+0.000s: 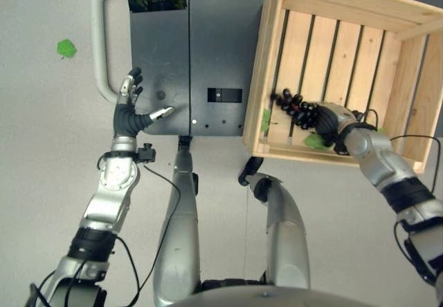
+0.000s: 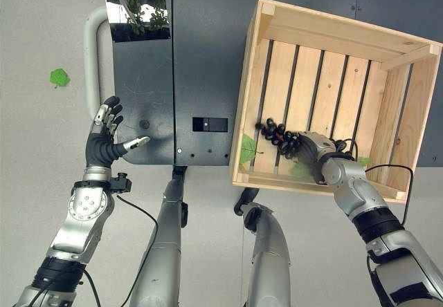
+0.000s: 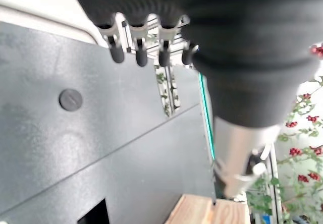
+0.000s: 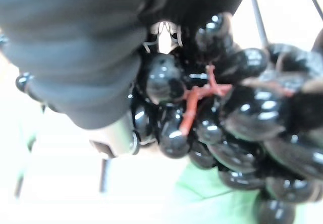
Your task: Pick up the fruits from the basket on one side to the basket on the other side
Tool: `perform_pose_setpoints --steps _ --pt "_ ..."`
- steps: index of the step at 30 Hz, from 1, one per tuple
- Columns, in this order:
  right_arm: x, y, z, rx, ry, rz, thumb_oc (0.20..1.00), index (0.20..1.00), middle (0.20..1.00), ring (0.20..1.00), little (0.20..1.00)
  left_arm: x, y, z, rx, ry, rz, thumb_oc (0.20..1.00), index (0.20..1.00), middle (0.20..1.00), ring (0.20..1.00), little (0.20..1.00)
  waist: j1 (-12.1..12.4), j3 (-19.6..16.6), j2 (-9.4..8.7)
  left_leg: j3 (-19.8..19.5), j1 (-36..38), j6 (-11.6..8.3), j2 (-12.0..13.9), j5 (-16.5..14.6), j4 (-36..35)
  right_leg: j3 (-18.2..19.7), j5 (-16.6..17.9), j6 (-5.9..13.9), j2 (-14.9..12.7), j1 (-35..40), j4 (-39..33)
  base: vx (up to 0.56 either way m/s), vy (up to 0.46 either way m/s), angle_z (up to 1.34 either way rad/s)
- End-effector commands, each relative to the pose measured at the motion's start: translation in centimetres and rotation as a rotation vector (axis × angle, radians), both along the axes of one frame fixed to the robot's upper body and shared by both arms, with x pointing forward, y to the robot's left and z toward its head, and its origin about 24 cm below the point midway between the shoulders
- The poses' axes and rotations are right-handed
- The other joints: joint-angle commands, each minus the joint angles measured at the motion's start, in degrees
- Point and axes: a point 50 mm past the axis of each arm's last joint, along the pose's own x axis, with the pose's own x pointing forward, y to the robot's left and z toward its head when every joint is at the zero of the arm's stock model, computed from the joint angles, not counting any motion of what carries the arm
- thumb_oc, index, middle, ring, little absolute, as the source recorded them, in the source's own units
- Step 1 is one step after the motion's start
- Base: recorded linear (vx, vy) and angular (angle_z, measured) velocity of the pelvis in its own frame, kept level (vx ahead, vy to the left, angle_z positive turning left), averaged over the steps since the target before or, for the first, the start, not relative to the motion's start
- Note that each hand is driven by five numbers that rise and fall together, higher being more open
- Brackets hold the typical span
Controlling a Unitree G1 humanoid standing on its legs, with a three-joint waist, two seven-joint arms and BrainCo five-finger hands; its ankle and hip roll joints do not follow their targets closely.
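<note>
A bunch of dark grapes [image 1: 291, 105] with a red stem [image 4: 194, 100] is inside the slatted wooden crate [image 1: 346, 16] at the right, near its low front wall. My right hand [image 1: 331, 120] reaches into the crate and is shut on the bunch; in the right wrist view the grapes [image 4: 222, 133] press against the palm cover. My left hand [image 1: 128, 117] hangs open at the left, fingers straight and thumb out, in front of the dark panel [image 1: 208, 44]. It holds nothing.
Green leaves [image 1: 266, 120] lie on the crate floor beside and under the grapes. A grey tube handle [image 1: 100, 37] runs along the dark panel's left edge. A small green leaf [image 1: 66, 48] lies on the pale floor at far left.
</note>
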Motion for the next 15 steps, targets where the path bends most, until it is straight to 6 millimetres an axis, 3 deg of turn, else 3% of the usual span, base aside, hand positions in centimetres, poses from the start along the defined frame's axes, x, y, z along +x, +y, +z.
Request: perform_pose_setpoints --steps 1,3,5,6,7,8,9,11,14,15 --pt "0.9 0.1 2.8 0.130 -0.071 0.013 0.200 0.200 0.200 0.200 0.200 -0.3 -1.2 1.6 -0.035 -0.087 -0.066 1.000 1.000 1.000 1.000 1.000 0.1 -1.1 2.59 -1.2 2.9 1.64 0.3 -10.3 6.0 1.4 8.0 4.16 -0.1 0.6 -10.4 0.00 0.000 0.00" --pt "1.2 0.9 3.3 0.219 -0.050 0.067 0.200 0.200 0.200 0.200 0.200 -0.2 -1.0 1.7 -0.031 -0.087 -0.068 1.000 1.000 1.000 1.000 1.000 0.2 -1.1 2.39 -1.1 3.1 1.55 0.5 -10.2 5.9 1.4 8.2 4.20 -0.2 0.7 -10.6 0.00 0.000 0.00" --pt "1.1 1.8 3.4 0.444 0.020 0.154 0.200 0.200 0.200 0.200 0.200 -0.2 -0.9 1.8 -0.030 -0.084 -0.086 1.000 1.000 1.000 1.000 1.000 0.5 -1.1 2.22 -1.2 3.1 1.40 0.4 -10.0 5.9 1.3 8.3 4.19 -0.2 0.9 -10.5 0.00 0.000 0.00" --pt "1.1 1.8 3.4 0.444 0.020 0.155 0.200 0.200 0.200 0.200 0.200 -0.2 -0.9 1.8 -0.030 -0.085 -0.086 1.000 1.000 1.000 1.000 1.000 0.4 -1.1 2.23 -1.2 3.2 1.39 0.4 -10.0 5.9 1.3 8.3 4.19 -0.2 0.9 -10.5 0.00 0.000 0.00" --pt "1.0 2.5 3.4 0.626 0.058 0.222 0.200 0.200 0.200 0.200 0.200 -0.3 -1.0 1.9 -0.035 -0.092 -0.107 1.000 1.000 1.000 1.000 1.000 0.7 -1.1 2.26 -1.2 3.4 1.26 0.5 -9.8 5.6 1.2 8.3 4.24 -0.3 1.1 -10.4 0.07 -0.041 -0.01" --pt "0.8 3.0 2.9 0.714 0.091 0.261 0.200 0.200 0.200 0.200 0.200 -0.4 -0.9 1.5 -0.041 -0.080 -0.112 1.000 1.000 1.000 1.000 1.000 0.8 -1.1 2.30 -1.3 5.2 0.98 0.6 -11.4 5.8 1.7 6.6 4.83 -0.2 2.6 -9.8 0.00 0.000 0.00" --pt "0.8 3.0 3.3 0.717 0.081 0.264 0.200 0.200 0.200 0.200 0.200 -0.4 -1.0 1.8 -0.039 -0.091 -0.114 1.000 1.000 1.000 1.000 1.000 0.8 -1.1 2.27 -1.2 3.8 1.16 0.5 -9.9 5.5 1.1 8.2 4.27 -0.3 1.4 -10.4 0.07 -0.048 0.11" --pt "0.2 3.4 1.6 1.028 0.121 0.292 0.200 0.200 0.200 0.200 0.200 -0.5 -0.9 1.4 -0.058 -0.080 -0.121 1.000 1.000 1.000 1.000 1.000 1.0 -1.1 2.51 -1.4 5.6 0.81 0.4 -11.2 5.5 1.5 6.5 4.84 -0.3 3.0 -9.6 0.04 -0.038 0.18" --pt "-0.3 3.5 0.7 1.190 0.112 0.296 0.200 0.200 0.200 0.200 0.200 -0.6 -0.3 1.0 -0.073 -0.074 -0.103 1.000 1.000 1.000 1.000 1.000 1.1 -1.1 2.77 -1.4 6.4 0.64 0.3 -11.0 5.1 1.3 6.4 4.95 -0.5 3.9 -9.6 -0.02 -0.013 0.08" --pt "-0.2 3.5 1.0 1.192 0.102 0.300 0.200 0.200 0.200 0.200 0.200 -0.6 -0.4 1.3 -0.070 -0.084 -0.105 1.000 1.000 1.000 1.000 1.000 1.2 -1.1 2.73 -1.4 5.1 0.82 0.2 -9.4 4.8 0.7 8.0 4.38 -0.7 2.8 -10.2 0.00 -0.024 0.07"
